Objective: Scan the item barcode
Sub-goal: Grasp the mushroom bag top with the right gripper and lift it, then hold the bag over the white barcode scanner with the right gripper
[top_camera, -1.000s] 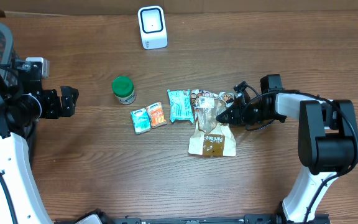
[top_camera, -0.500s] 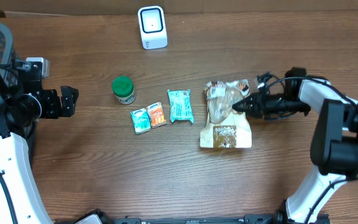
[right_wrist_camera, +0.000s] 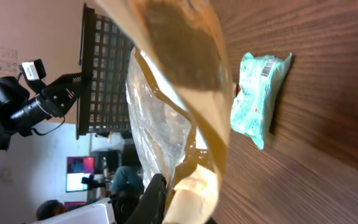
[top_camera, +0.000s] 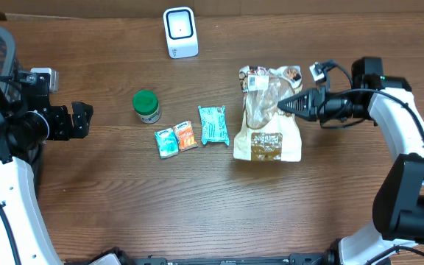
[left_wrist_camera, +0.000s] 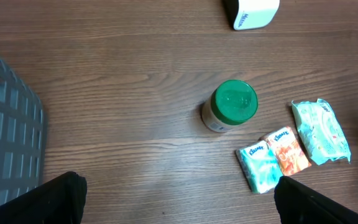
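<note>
Clamping shut on the brown snack bag (top_camera: 265, 138), the right gripper (top_camera: 283, 105) holds its edge, the bag beyond its fingertips.

The right tool (top_camera: 282, 104), pinching the brown snack bag (top_camera: 267, 143), has moved up and to the right in the frame, pulling the bag away from the teal pack (top_camera: 213, 124).

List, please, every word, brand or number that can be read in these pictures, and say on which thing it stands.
No text can be read clearly.
brown bag: white lettering on its lower band, too blurred.
white scanner: blue word on its side, too blurred.
teal packet: a barcode, digits too small.
orange packet and blue packet: print too small.
</note>
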